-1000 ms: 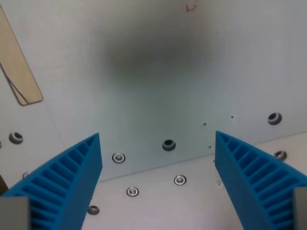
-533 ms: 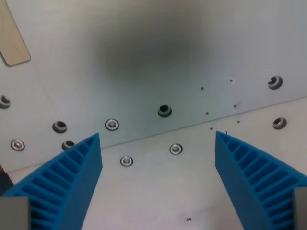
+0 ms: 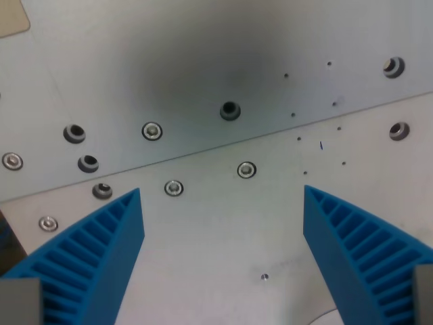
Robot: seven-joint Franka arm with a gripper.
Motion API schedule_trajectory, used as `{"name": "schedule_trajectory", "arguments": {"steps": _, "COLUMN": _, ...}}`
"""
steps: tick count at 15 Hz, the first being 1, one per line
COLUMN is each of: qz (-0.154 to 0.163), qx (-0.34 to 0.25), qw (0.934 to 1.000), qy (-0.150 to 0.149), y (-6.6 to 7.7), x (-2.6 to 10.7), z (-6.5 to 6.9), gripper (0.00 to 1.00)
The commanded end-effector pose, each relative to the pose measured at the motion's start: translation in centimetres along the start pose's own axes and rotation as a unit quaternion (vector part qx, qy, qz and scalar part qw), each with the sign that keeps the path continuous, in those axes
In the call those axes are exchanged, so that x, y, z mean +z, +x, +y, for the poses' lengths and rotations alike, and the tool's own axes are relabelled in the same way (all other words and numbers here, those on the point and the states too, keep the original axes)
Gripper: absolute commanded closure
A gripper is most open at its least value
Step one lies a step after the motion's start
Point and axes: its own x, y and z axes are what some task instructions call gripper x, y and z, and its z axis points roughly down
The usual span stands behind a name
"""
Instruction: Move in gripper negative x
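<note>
No legible text, label, brand, number or sign appears in the wrist view. The metal plate [image 3: 223,223] bears only a tiny dark blue stroke [image 3: 321,145] at about 2 o'clock from centre, too small to read as any character.

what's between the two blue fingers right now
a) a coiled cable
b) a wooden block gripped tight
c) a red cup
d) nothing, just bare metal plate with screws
d: the gripper is open, and between the blue fingers only the metal plate with screws shows.
</note>
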Motion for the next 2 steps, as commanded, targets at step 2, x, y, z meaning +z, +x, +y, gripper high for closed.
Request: {"name": "schedule_trajectory", "arguments": {"steps": 2, "qz": 0.043, "qx": 0.012, "qw": 0.9989, "qy": 0.016, "y": -3.36, "x": -0.37, "z": 0.22, "gripper": 0.00}}
